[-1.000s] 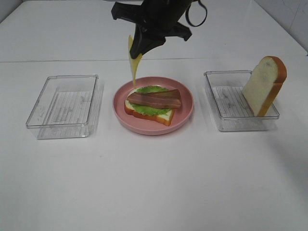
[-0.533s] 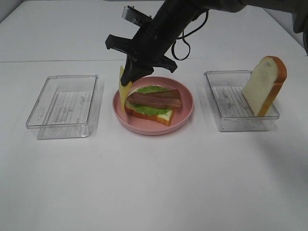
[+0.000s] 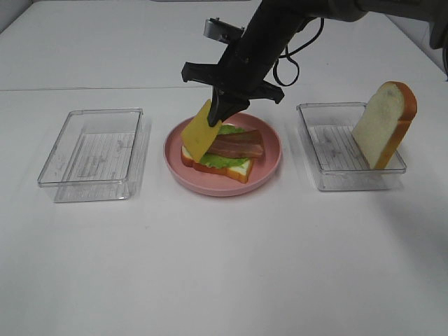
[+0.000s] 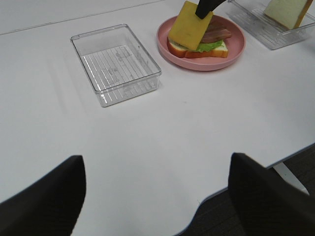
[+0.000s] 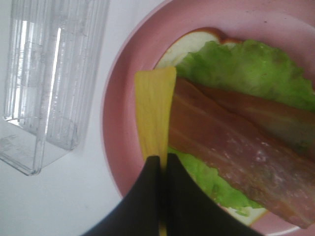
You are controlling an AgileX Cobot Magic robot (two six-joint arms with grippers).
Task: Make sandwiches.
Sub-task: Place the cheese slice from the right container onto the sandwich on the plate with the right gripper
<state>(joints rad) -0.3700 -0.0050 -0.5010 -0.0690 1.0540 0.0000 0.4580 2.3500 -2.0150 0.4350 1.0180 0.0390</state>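
Note:
An open sandwich (image 3: 225, 152) lies on the pink plate (image 3: 269, 164): a bread slice with green lettuce (image 5: 246, 69) and bacon strips (image 3: 236, 145) on top. My right gripper (image 3: 219, 114) is shut on a yellow cheese square (image 3: 200, 130) and holds it tilted over the sandwich's left end; the wrist view shows the cheese (image 5: 154, 110) edge-on above the bacon (image 5: 236, 147). A second bread slice (image 3: 386, 123) stands upright in the right clear tray (image 3: 329, 175). My left gripper's dark fingers (image 4: 47, 196) sit far apart, well above the table's near edge.
An empty clear tray (image 3: 94, 150) stands left of the plate; it also shows in the left wrist view (image 4: 115, 63). The right arm's cable (image 3: 290, 59) hangs behind the plate. The table edge (image 4: 246, 172) runs close to the left gripper.
The right gripper has moved right and swung the cheese from hanging beside the plate's left rim to tilting over the sandwich's left end. The left arm has not moved.

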